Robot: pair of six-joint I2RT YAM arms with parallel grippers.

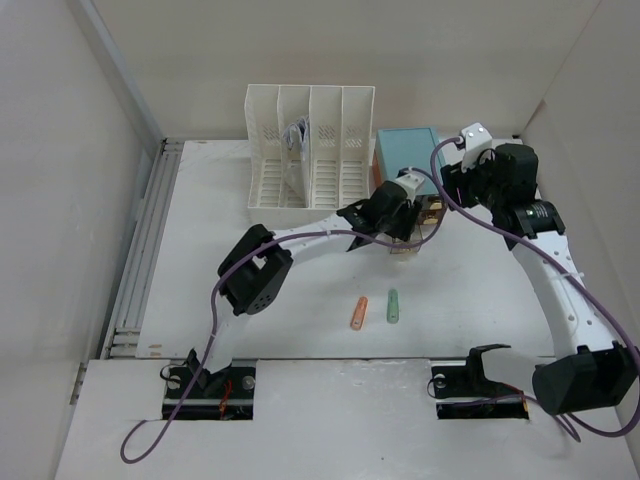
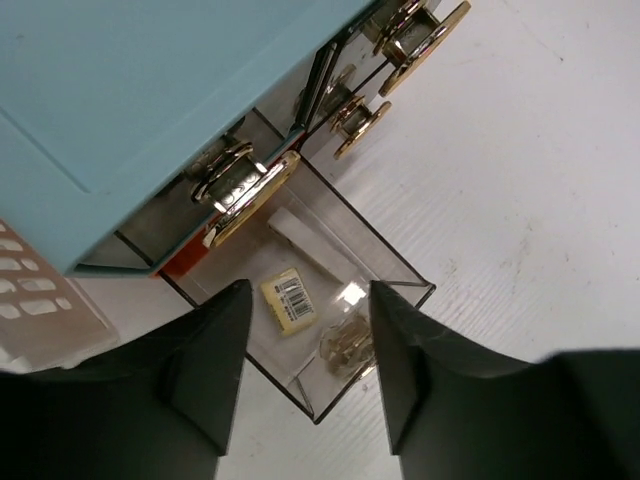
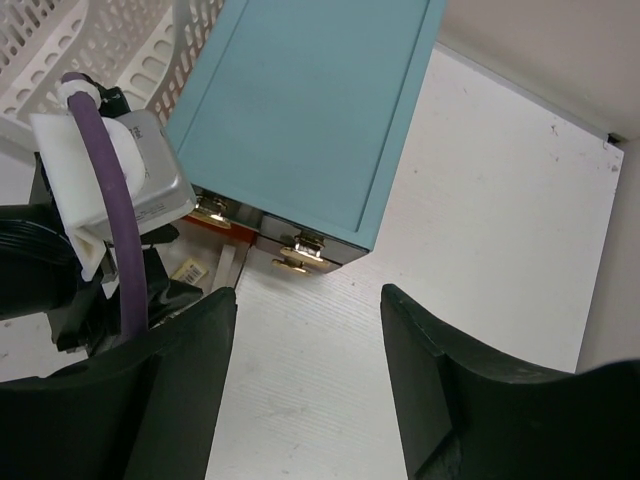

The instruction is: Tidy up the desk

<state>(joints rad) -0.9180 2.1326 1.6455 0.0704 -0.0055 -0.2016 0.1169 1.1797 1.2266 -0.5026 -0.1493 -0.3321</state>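
Observation:
The desk [image 1: 300,345] is a white tabletop with an orange marker [image 1: 360,313] and a green marker [image 1: 393,306] lying side by side near its middle. My left gripper [image 2: 308,300] hangs open over the front corner of a clear drawer [image 2: 345,235] pulled out of the teal-topped drawer box [image 2: 130,80]. Nothing is between its fingers. A yellow eraser [image 2: 288,297] and a white stick [image 2: 305,240] lie in the drawer. My right gripper [image 3: 307,300] stands open over bare desk, just in front of the box's [image 3: 310,110] right end.
A white slotted file rack [image 1: 310,150] stands at the back, left of the teal box [image 1: 407,150]. Gold handles [image 2: 250,195] stick out from the box's other drawers. A ridged metal rail [image 1: 140,250] runs along the left edge. White walls enclose the desk.

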